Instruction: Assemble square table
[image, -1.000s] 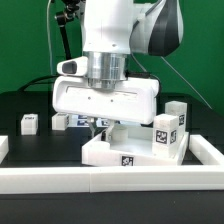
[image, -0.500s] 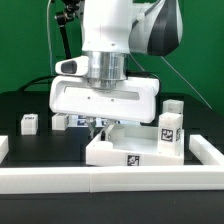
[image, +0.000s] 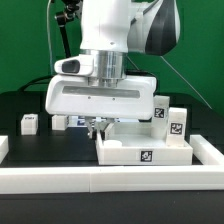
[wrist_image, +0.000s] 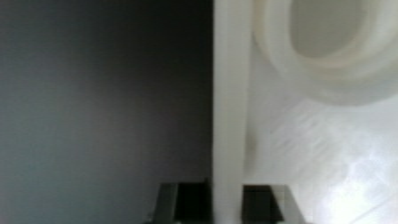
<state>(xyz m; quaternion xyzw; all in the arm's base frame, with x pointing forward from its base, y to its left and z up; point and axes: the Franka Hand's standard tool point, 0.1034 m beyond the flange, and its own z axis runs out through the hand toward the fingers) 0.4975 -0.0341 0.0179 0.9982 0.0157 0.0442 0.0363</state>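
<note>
Bright, even light filled the exterior view, seemingly from overhead. The white arm (image: 108, 30) was nearly washed out, and the black table (image: 25, 108) swallowed any shadows. The wrist view was heavily blurred, with the square tabletop (image: 145, 152) too close to focus, a pale glare against dim, featureless grey.

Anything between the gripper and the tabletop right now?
Nothing visible. The gripper is shut on the raised rim of the tabletop; in the wrist view its fingers straddle that thin wall. The tagged legs stand in the tabletop's corners on the exterior view's right, clear of the grip.
</note>
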